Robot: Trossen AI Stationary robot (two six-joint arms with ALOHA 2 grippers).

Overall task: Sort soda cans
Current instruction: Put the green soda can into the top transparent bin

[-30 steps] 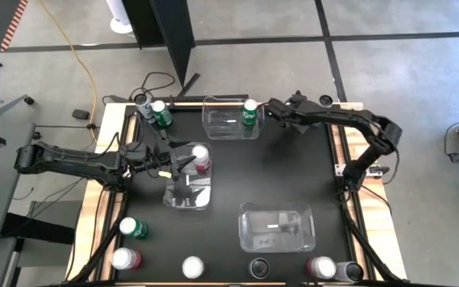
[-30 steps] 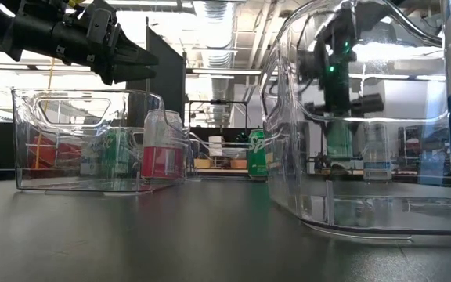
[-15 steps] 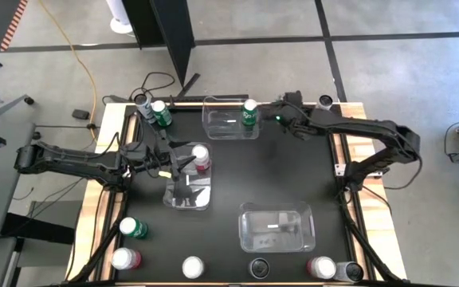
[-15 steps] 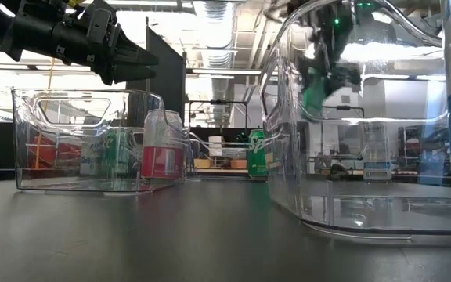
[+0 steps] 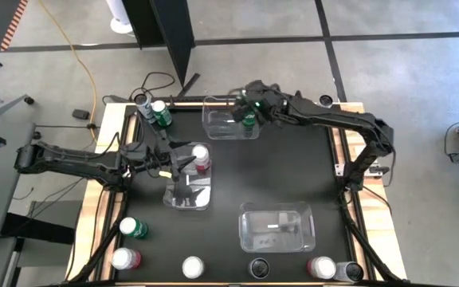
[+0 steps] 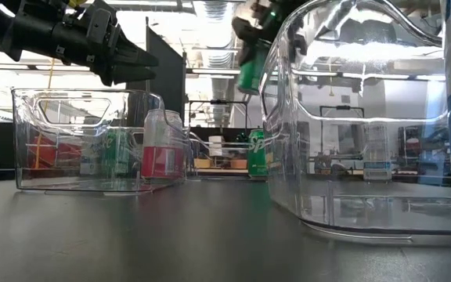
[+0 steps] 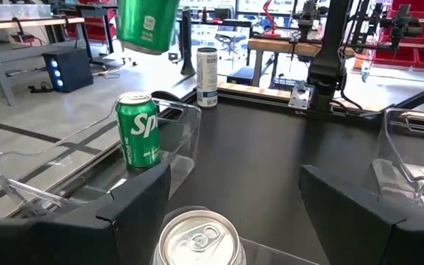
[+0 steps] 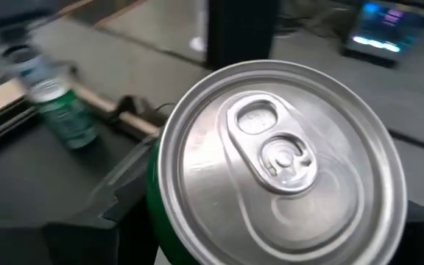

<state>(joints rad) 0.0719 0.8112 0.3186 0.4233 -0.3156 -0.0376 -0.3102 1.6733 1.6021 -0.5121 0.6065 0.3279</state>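
High view, looking straight down: a black counter [image 5: 293, 175] carries three clear plastic bins and a scatter of soda cans. The far bin [image 5: 221, 119] sits at the back edge, the middle bin [image 5: 188, 193] left of centre, and the near bin [image 5: 277, 226] toward the front.

The right arm reaches across the back of the counter, its right hand [image 5: 249, 108] clenched around a green can [image 5: 249, 117] held in the air over the far bin's right end. From the low view the same can [image 6: 250, 72] hangs well clear of the counter. The right wrist view fills with its silver top [image 8: 278, 158].

The left arm stretches in from the left side, with the left hand [image 5: 183, 163] poised above a red-pink can [image 5: 201, 156] at the far end of the middle bin. Its fingers [image 7: 135, 213] stand spread apart, one on each side of that can's top [image 7: 199, 237], grasping nothing.

A green can with a white logo [image 7: 138, 129] stands inside a clear bin in the left wrist view. Two more cans [image 5: 154, 110], one green and one dark, stand at the far left corner. Six others line the front edge, among them a green one [image 5: 132, 228] and a red-pink one [image 5: 124, 258].
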